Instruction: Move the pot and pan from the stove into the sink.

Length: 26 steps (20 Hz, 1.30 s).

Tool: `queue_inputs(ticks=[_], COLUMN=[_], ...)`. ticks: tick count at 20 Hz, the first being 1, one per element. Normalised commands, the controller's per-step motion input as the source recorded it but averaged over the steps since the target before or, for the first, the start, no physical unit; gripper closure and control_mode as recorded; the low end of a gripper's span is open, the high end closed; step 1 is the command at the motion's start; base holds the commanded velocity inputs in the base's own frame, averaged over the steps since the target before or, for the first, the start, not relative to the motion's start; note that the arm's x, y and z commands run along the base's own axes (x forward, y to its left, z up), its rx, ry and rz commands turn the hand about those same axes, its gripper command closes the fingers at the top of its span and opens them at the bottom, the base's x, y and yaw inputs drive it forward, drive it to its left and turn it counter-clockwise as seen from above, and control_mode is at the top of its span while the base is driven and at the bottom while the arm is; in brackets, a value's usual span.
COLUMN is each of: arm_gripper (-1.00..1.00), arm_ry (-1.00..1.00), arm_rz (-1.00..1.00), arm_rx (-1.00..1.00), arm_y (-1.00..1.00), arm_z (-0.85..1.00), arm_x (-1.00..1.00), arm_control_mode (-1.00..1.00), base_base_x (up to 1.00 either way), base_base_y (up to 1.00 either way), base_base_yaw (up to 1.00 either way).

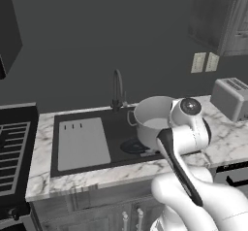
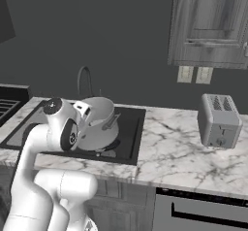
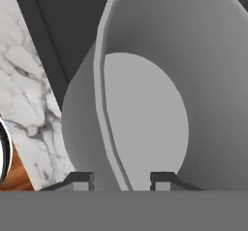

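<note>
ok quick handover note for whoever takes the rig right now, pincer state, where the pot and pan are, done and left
Pincer: shut on the pot's wall, one finger inside the rim, one outside.
Pot: held tilted over the sink basin, right of the faucet.
Pan: cannot place it from these views.
Stove: the part in view has bare grates.
Done: pot off the stove.
Left: lower and release the pot, then deal with the pan.

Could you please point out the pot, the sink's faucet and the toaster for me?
pot [image 1: 151, 120], left base view, on its inner wall below the rim.
faucet [image 1: 117, 87], left base view, on its arched neck.
toaster [image 2: 219, 121], right base view, on its front face.
</note>
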Motion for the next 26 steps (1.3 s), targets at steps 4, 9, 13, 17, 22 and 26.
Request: queue_inputs(ticks=[4, 9, 13, 17, 22, 26], arm_gripper=[1.00, 1.00, 1.00, 1.00, 1.00, 1.00], arm_ry=[-0.04, -0.02, 0.00, 0.00, 0.00, -0.02], arm_rz=[0.00, 0.00, 0.00, 0.02, 0.03, 0.03], arm_rx=[0.01, 0.03, 0.09, 0.11, 0.10, 0.09], arm_y=[0.00, 0.00, 0.00, -0.04, -0.01, 0.00], arm_z=[-0.29, -0.30, -0.28, -0.22, -0.22, -0.14], arm_x=[0.50, 0.46, 0.32, 0.19, 0.10, 0.04], arm_control_mode=[-1.00, -1.00, -1.00, -1.00, -1.00, -1.00], base_base_x=[0.00, 0.00, 0.00, 0.00, 0.00, 0.00], base_base_y=[0.00, 0.00, 0.00, 0.00, 0.00, 0.00], base_base_yaw=[0.00, 0.00, 0.00, 0.00, 0.00, 0.00])
